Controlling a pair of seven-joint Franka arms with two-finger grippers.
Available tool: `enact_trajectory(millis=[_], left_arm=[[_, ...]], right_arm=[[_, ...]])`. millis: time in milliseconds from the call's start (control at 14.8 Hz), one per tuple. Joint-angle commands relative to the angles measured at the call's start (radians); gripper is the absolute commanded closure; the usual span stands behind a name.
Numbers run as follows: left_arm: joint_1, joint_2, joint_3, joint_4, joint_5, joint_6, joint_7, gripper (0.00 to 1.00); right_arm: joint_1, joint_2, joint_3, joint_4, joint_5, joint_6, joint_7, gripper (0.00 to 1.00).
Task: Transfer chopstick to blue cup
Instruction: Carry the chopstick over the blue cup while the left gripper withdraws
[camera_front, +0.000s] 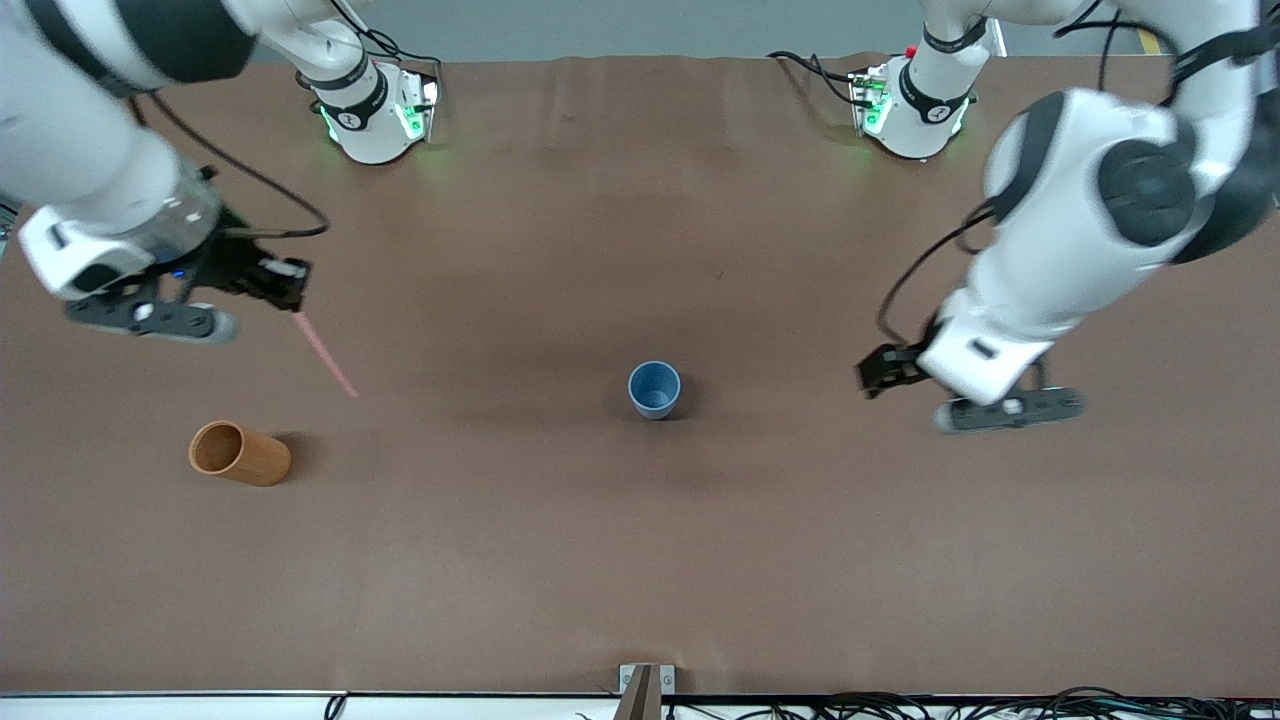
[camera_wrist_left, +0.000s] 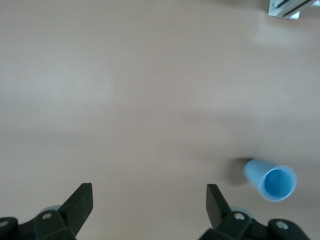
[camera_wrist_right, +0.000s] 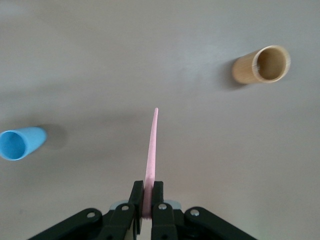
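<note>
orange-brown cup (camera_front: 240, 453): upright on table, open mouth up, toward right arm's end | table (camera_front: 640, 560): brown cover, faint creases | metal bracket (camera_front: 646, 682): at table edge nearest front camera, mid-length | cables (camera_front: 960, 706): black, bundled along that same edge, off the cover

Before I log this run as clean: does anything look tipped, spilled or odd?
Nothing stands out. The orange-brown cup and blue cup stand upright; the right end effector holds the pink chopstick.
</note>
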Motion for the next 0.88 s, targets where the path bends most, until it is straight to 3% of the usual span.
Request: enact_trajectory(millis=[0,270,810], left_arm=[[0.07,-0.069,-0.009,-0.031,-0.003,-0.077,0.201,0.0],[0.167,-0.18,-0.009,-0.048,-0.003,-0.174,0.376,0.0],[0.172,-0.2,-0.02,-0.061,-0.003,-0.163,0.321,0.0]], right_arm=[[0.136,0.052,-0.008,0.063,-0.004,0.011,0.184,0.99],[0.226,0.2,-0.009,0.219,0.129,0.045,0.344,0.99],[0.356,0.324,-0.009,0.224,0.162,0.267,0.525,0.99]])
